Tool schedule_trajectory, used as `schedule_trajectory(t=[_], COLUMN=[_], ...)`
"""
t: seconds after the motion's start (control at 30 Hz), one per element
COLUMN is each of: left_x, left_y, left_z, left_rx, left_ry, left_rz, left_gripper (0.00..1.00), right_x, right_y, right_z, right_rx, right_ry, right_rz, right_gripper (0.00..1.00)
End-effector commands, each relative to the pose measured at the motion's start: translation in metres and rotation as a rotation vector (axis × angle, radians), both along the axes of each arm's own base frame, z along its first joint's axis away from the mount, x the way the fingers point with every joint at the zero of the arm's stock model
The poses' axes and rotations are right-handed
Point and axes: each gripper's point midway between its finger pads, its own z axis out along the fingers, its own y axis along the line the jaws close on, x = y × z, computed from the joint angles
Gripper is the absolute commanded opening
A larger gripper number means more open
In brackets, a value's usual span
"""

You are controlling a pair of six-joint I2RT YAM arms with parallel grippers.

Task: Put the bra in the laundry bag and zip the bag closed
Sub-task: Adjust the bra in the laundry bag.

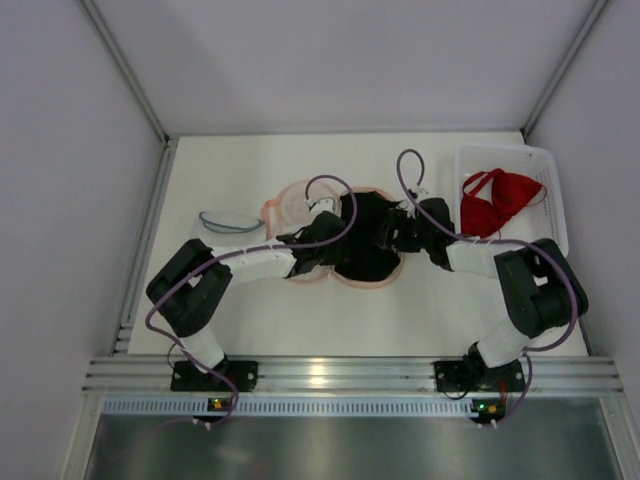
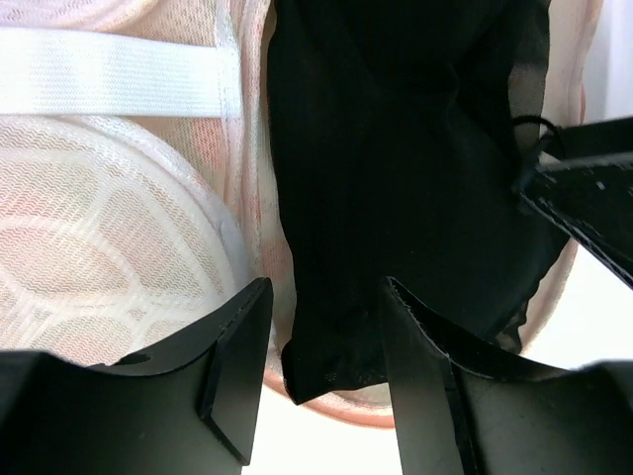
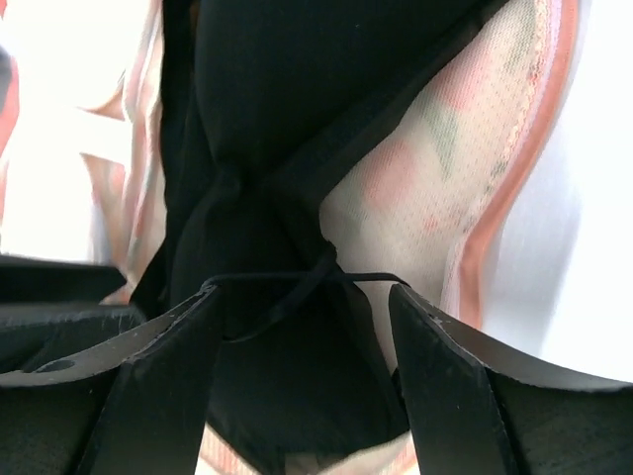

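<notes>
Viewing from above first. Found the black bra (image 1: 365, 240) spread on the open laundry bag (image 1: 288, 203), over its right half, with pink rim showing around it. Noted the left gripper (image 1: 322, 252) over the bag's middle and the right gripper (image 1: 395, 232) at the bag's right edge. Recorded a red bra (image 1: 497, 198) in a white basket (image 1: 548, 160) well right of the bag and a clear bowl (image 1: 230, 222) just left of it, neither of them touched.

Turning to the left wrist view. Found the left gripper (image 2: 326, 297) with jaws partly spread, straddling the bra's (image 2: 396, 148) edge at the bag's near rim and clamping nothing. Noted bag mesh in the gap beside one finger, plus the bag's domed half (image 2: 119, 257) and white band (image 2: 109, 84).

Turning to the right wrist view. Found the right gripper (image 3: 305, 297) with jaws wide, gripping nothing. Noted a thin strap (image 3: 297, 277) stretched across between the fingers and bunched bra (image 3: 297, 89) fabric lying on the bag's mesh (image 3: 445, 168).

Judged step in hand: settling the bra wholly within the bag's rim, zip not yet closed. Recommended: tuck strap and overhanging edges inward, off the zip track. Lift clear of the strap before drawing back, to avoid dragging the bra out. Steady the rim with one gripper and push fabric with the other.
</notes>
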Motion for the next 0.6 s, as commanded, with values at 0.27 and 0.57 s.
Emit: schedule_trajectory(t=[0.27, 0.57], left_x=[0.005, 0.009], left_y=[-0.024, -0.011], left_z=[0.001, 0.016], left_rx=[-0.088, -0.055], left_ry=[0.017, -0.055], left_rz=[-0.054, -0.045], left_gripper=[0.45, 0.39], right_x=[0.003, -0.013], right_y=[0.007, 0.005], right_z=[0.058, 0.053], right_rx=[0.035, 0.061], right_ry=[-0.112, -0.108], right_rz=[0.037, 0.044], right_gripper=[0.68, 0.66])
